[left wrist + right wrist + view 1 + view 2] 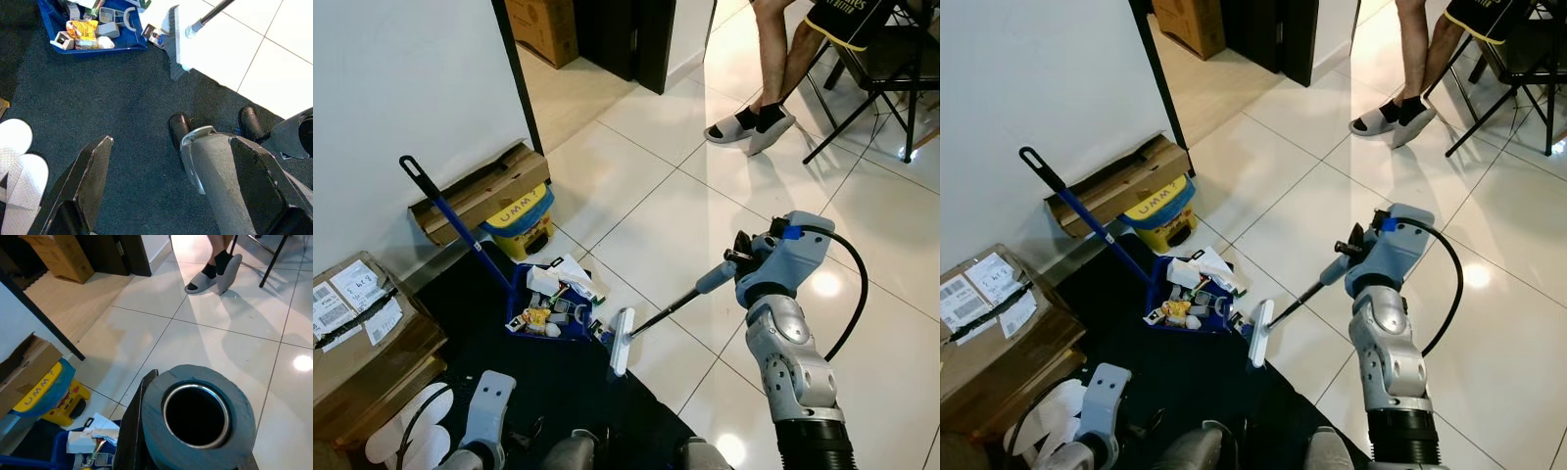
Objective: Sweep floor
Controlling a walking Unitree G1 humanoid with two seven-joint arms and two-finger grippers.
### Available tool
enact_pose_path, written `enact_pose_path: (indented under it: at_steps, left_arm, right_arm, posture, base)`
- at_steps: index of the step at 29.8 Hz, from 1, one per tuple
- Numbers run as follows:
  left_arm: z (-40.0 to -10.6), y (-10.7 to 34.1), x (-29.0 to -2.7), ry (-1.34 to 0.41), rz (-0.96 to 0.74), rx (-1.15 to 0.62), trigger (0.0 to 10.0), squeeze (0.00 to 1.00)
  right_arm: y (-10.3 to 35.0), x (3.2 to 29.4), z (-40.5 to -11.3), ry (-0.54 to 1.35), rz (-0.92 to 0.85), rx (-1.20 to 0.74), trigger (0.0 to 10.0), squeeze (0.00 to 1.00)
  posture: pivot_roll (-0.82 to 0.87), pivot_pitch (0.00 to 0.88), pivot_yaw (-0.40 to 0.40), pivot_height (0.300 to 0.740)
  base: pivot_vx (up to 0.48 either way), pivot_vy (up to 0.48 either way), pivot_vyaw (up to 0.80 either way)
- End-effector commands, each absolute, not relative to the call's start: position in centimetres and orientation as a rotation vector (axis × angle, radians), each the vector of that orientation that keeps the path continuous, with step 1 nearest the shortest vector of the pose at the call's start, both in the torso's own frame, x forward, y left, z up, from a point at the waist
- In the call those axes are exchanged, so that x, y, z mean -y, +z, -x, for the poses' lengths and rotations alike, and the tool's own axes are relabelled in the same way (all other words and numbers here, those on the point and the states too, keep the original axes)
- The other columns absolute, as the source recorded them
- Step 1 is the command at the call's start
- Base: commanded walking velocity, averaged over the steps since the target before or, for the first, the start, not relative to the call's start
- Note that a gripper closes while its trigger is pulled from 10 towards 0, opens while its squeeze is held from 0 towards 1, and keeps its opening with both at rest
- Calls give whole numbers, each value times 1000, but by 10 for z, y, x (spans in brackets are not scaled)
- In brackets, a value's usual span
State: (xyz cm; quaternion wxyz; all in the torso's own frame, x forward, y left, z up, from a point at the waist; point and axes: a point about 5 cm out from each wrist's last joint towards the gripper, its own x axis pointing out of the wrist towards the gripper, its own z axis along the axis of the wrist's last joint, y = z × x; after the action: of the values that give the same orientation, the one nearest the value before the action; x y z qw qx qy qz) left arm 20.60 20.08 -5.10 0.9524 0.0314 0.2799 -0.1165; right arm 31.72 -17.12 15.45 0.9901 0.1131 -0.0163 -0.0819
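My right gripper (745, 261) is shut on the grey foam grip of a broom (674, 306), held out over the white tiles. The grip's open end (197, 418) sits right against the wrist camera, with a black finger (133, 431) beside it. The white broom head (622, 341) rests on the floor at the carpet edge, against the mouth of a blue long-handled dustpan (517, 294). Wrappers and paper scraps (558, 286) lie heaped in the pan. My left gripper (173, 143) hangs low over the dark carpet, its fingers (93, 171) spread wide with nothing between them.
A person sits on a black folding chair (886, 69) at the far right, feet (749, 125) on the tiles. Cardboard boxes (480, 191) and a yellow-and-blue container (521, 223) line the white wall. Another box (362, 333) and white slippers (19, 166) lie at my left.
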Motion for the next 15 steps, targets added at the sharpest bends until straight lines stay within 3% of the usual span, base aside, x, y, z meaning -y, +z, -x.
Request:
enact_pose_path:
  at_steps: [1,15]
  left_arm:
    - [-195,-57,-203,-243,-66,-606,10000,0]
    - [-195,-57,-201,-251,-66,-604,10000,0]
  right_arm:
    - [147,169,-314,-178,-202,12,10000,0]
    - [149,160,-311,-257,-284,127,10000,0]
  posture:
    - [-90,308,49,740]
    - [-89,308,50,740]
  base:
    - [0,0,0]
    - [0,0,0]
